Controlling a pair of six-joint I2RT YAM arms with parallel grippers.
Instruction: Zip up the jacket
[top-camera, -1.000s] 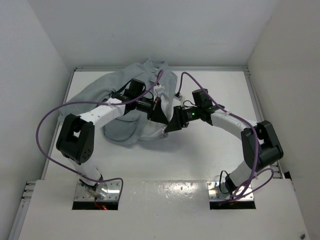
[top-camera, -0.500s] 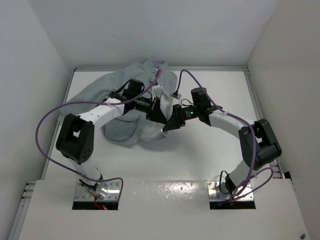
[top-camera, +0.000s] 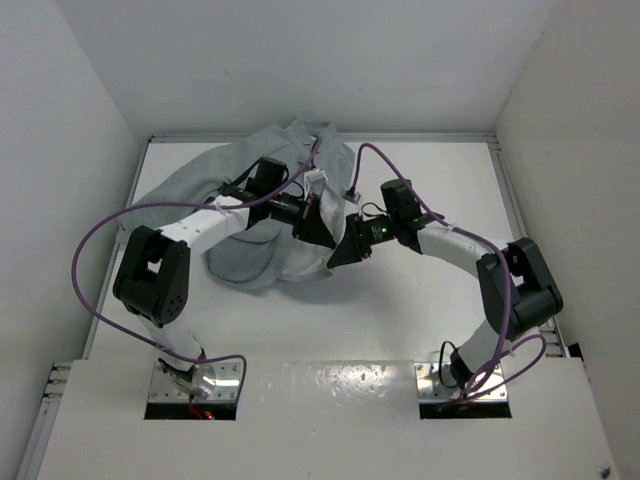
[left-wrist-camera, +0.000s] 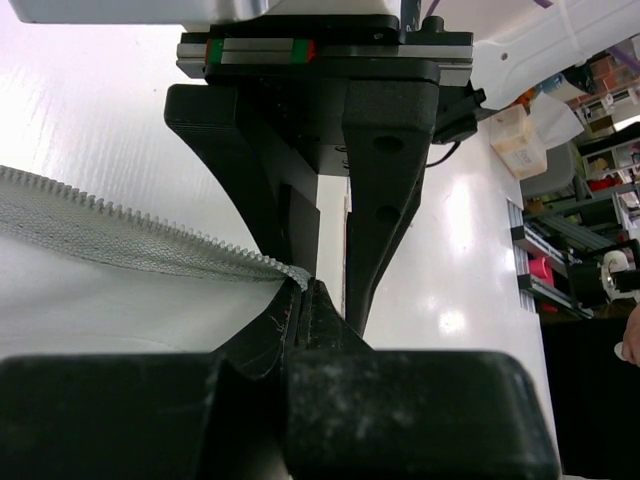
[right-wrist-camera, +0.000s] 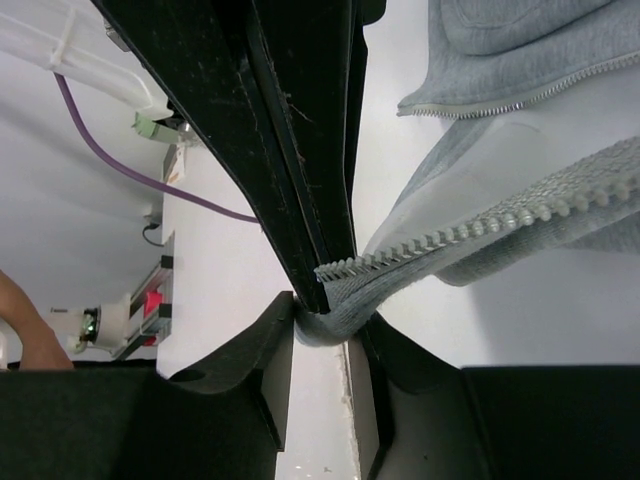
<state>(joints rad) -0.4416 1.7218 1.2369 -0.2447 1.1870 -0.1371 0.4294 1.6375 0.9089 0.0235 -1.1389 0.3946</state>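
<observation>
The light grey jacket (top-camera: 240, 255) lies crumpled at the back left of the table. My two grippers meet tip to tip at its front hem. My left gripper (top-camera: 318, 228) is shut on the end of one zipper tape (left-wrist-camera: 120, 235), pinched at the jaw tips (left-wrist-camera: 305, 290). My right gripper (top-camera: 345, 248) is closing on the bottom end of the other zipper edge (right-wrist-camera: 480, 225), with a fold of grey fabric bunched between its fingers (right-wrist-camera: 322, 325). Each gripper's black fingers show close up in the other's wrist view. No slider is visible.
White table (top-camera: 400, 310) with white walls on three sides. Purple cables (top-camera: 95, 240) loop over both arms. More jacket fabric and a second run of zipper teeth (right-wrist-camera: 500, 100) lie at the upper right of the right wrist view.
My right arm has shifted slightly left, bringing its gripper closer against the left one. The left arm and the jacket have hardly moved.
</observation>
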